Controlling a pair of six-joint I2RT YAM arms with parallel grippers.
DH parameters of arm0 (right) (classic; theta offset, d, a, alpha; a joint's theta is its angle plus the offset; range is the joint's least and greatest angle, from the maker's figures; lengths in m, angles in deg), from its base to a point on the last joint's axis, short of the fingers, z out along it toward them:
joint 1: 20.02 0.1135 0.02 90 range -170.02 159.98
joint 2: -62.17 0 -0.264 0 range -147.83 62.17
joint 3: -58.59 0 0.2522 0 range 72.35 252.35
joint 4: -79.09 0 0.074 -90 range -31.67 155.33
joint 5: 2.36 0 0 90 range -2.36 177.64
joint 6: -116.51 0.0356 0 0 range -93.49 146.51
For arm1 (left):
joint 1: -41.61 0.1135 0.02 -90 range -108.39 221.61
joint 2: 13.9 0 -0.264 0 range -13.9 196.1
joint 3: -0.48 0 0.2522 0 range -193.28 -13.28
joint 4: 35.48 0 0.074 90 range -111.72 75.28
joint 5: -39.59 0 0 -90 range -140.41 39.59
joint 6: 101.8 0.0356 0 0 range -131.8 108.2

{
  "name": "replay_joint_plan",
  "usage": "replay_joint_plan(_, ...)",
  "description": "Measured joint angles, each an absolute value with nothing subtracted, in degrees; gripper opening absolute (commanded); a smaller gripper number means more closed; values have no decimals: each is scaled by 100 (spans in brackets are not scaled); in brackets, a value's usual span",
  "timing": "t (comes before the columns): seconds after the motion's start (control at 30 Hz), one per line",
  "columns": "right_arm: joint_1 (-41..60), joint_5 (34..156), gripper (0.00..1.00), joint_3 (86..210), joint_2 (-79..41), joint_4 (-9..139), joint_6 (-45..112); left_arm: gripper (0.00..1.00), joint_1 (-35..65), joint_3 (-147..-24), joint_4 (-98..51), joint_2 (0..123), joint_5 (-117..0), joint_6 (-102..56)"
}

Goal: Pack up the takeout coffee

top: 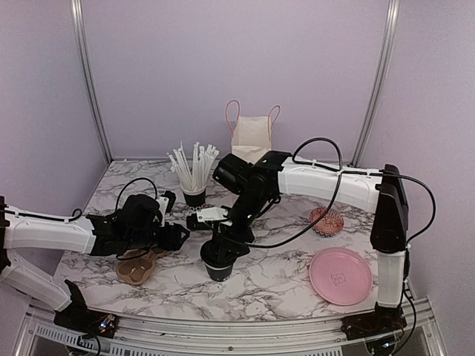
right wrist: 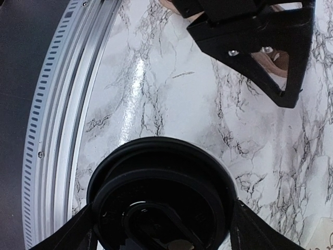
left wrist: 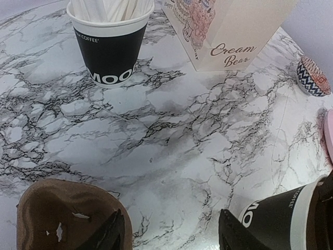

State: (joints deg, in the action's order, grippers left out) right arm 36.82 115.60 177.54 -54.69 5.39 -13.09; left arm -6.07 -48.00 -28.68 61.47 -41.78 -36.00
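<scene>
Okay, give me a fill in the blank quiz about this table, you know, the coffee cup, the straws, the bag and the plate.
1. The paper bag reads Cream ___.
2. The plate near the right arm's base is coloured ___.
3. The right gripper has its jaws either side of the coffee cup and its lid, which is coloured ___.
4. The straw cup holds straws coloured ___.

Missing words: Bear; pink; black; white.
</scene>
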Motion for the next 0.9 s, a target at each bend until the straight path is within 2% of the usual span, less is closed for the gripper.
replay_joint_plan(0.17, 3708, 11556, 87, 17756, -5469, 537, -1283, 62, -605, -4802, -2835, 6136, -4178, -3581)
replay_joint_plan(0.43, 3715, 11361, 82, 17832, -5541, 576, -1200, 62, -605, -4802, -2737, 6136, -4176, -3555)
replay_joint_plan(0.9, 3715, 11152, 83, 17979, -5569, 624, -1119, 62, -594, -4809, -2737, 6136, -4178, -3520)
